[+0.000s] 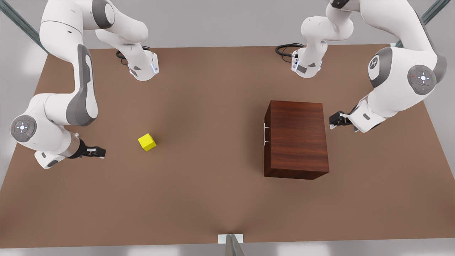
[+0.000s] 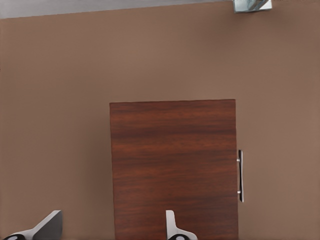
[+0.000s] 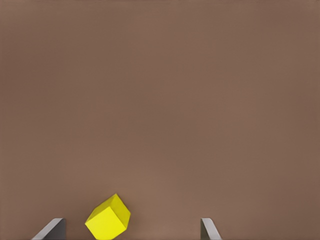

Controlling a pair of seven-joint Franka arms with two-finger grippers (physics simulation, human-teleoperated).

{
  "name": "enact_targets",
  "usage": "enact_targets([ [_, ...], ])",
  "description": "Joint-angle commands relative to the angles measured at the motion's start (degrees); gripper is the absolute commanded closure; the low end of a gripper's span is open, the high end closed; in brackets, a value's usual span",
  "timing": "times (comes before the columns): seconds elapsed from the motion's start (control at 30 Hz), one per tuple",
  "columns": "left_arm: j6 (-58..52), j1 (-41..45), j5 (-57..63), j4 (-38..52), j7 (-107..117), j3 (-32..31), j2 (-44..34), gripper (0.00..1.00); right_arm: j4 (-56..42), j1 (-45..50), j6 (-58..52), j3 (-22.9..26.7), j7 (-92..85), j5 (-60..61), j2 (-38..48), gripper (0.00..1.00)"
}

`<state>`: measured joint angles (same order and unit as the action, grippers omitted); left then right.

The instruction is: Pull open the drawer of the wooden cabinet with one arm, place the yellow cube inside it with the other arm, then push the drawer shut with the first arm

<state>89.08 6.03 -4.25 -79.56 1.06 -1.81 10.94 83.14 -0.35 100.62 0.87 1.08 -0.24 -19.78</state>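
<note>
The wooden cabinet [image 1: 296,138] [image 2: 173,167] stands on the table at the front view's right. Its drawer is shut, and the silver bar handle [image 1: 265,134] [image 2: 240,176] faces the front view's left. My left gripper [image 1: 336,120] [image 2: 110,231] hovers open just off the cabinet's side opposite the handle, touching nothing. The yellow cube [image 1: 146,142] [image 3: 108,218] lies on the table at the front view's left. My right gripper [image 1: 99,152] [image 3: 131,231] is open, a short way from the cube on the side away from the cabinet, with nothing between its fingers.
Both arm bases [image 1: 144,67] [image 1: 306,65] stand at the far table edge with black cables [image 1: 286,49] beside them. A metal post [image 1: 231,243] [image 2: 251,5] rises at the near edge. Bare brown tabletop [image 1: 209,142] separates the cube from the cabinet.
</note>
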Motion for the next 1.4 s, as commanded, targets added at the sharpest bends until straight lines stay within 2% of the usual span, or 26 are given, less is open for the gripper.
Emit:
enact_targets([
  [0.0,0.5,-0.1,0.2,0.0,2.9,0.0,0.0,0.00,-0.1,0.0,1.3,0.0,0.7,0.0,-0.1,0.00],
  [0.1,0.3,1.4,-0.2,-0.7,3.2,0.0,0.4,0.00,-0.1,0.1,1.4,-0.1,1.0,-1.8,-0.2,0.00],
  [0.17,0.3,6.9,0.4,-2.1,9.1,0.0,1.6,0.00,-0.1,0.1,0.9,0.0,13.9,-2.0,-0.3,0.00],
  [0.23,0.3,15.6,4.6,-1.7,13.0,0.0,1.6,0.00,0.0,-0.4,1.3,0.2,24.3,-0.5,-0.5,0.00],
  [0.3,0.7,24.5,8.1,-1.7,19.2,0.0,2.3,0.00,0.1,-0.4,0.5,0.1,27.4,-0.2,-0.5,0.00],
  [0.37,3.2,31.5,8.5,-1.0,27.5,0.0,5.6,0.00,-0.1,-0.3,1.5,0.2,45.9,-0.2,-1.4,0.00],
  [0.43,7.1,37.6,14.3,-1.0,38.4,0.0,9.2,0.00,0.3,-0.3,5.2,0.2,54.9,1.6,-1.4,0.00],
  [0.53,10.4,38.0,13.7,-0.6,45.2,0.0,13.1,0.00,0.2,-0.4,5.2,0.2,61.8,2.8,-1.8,0.00],
  [0.67,14.9,35.5,14.4,-1.2,44.6,0.6,16.1,0.00,0.1,-0.1,5.5,0.1,62.5,2.5,-4.3,0.00],
  [0.8,14.4,34.5,21.0,-1.8,38.8,0.7,18.0,0.00,-0.7,-0.7,6.8,0.2,67.5,7.5,-4.3,0.00],
  [0.83,14.5,34.3,20.9,-1.8,38.8,0.7,18.9,0.00,-0.9,-0.7,6.8,0.0,68.0,3.4,-4.3,0.00],
  [0.9,15.2,33.7,21.0,-2.5,38.9,0.7,20.8,0.00,-1.1,-0.8,6.8,0.1,68.7,3.6,-4.3,0.00],
  [0.97,17.9,33.6,23.0,-6.4,39.4,0.8,20.3,0.00,-1.1,-0.8,6.8,0.0,68.7,3.5,-4.3,0.00],
  [1.17,17.8,34.6,24.7,-7.2,42.4,0.8,19.7,0.00,-1.1,-0.7,6.8,0.1,68.5,3.3,-4.3,0.00],
  [1.37,21.0,34.4,24.7,-12.6,44.4,0.8,18.6,0.00,-1.1,-0.6,6.9,0.0,68.5,3.2,-4.3,0.00],
])
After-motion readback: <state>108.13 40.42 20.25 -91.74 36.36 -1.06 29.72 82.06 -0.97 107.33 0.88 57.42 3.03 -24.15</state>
